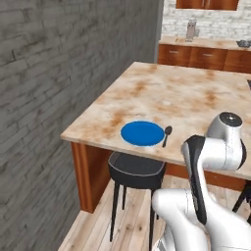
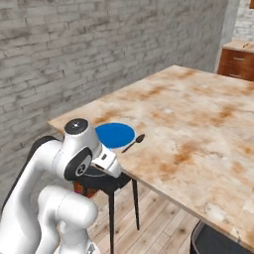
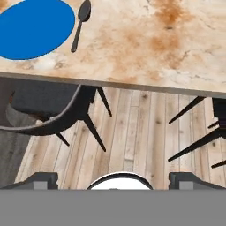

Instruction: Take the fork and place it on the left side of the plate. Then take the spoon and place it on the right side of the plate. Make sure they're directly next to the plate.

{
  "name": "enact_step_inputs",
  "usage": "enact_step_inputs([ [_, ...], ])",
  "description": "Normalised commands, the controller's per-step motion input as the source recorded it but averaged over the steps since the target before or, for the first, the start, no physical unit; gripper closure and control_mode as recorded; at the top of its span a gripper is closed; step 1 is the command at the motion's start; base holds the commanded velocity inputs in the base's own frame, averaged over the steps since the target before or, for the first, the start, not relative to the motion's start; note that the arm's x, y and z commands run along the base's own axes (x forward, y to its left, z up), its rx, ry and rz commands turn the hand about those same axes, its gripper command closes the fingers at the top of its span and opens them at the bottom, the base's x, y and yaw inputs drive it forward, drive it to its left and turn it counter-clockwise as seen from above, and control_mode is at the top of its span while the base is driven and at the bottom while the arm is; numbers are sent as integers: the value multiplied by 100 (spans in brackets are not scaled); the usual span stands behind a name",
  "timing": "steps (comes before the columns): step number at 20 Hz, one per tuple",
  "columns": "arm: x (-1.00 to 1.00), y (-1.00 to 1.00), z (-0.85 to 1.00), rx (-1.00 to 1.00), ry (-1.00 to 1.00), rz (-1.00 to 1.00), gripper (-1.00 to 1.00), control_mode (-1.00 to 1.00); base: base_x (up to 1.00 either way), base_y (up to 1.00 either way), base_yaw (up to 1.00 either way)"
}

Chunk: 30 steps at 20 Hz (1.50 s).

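Observation:
A round blue plate [image 1: 142, 133] [image 2: 115, 135] [image 3: 35, 28] lies near the front edge of the marbled counter [image 1: 186, 93]. Right beside its right rim lies a dark spoon [image 1: 166, 135] [image 2: 134, 143] [image 3: 80, 24], bowl pointing away from the edge. The fork is out of view. My gripper [image 3: 115, 178] is open and holds nothing, its fingertips [image 3: 42, 178] spread wide. It hangs in front of the counter's edge, right of the plate and spoon, over the wooden floor. The white hand [image 2: 106, 161] sits just short of the counter.
A dark stool [image 1: 136, 169] [image 3: 44, 106] stands tucked under the counter below the plate. A second stool [image 2: 218, 240] is further right, its legs [image 3: 198, 128] showing. A grey brick wall [image 1: 49, 98] runs along the left. Wooden cabinets [image 1: 206, 56] stand at the back.

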Motion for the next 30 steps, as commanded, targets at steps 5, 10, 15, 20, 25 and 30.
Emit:
enact_step_inputs([
  [5,0,0,0,0,0,0,-100,100,-100,-36,2],
  [10,0,0,0,0,0,0,-100,100,-100,-84,-1],
  [15,0,0,0,0,0,0,-100,100,-57,-100,-14],
  [20,0,0,0,0,0,0,-100,100,-27,-100,-16],
  [25,0,0,0,0,0,0,-100,100,-23,-100,-15],
  [30,0,0,0,0,0,0,-100,100,-21,-100,-14],
])
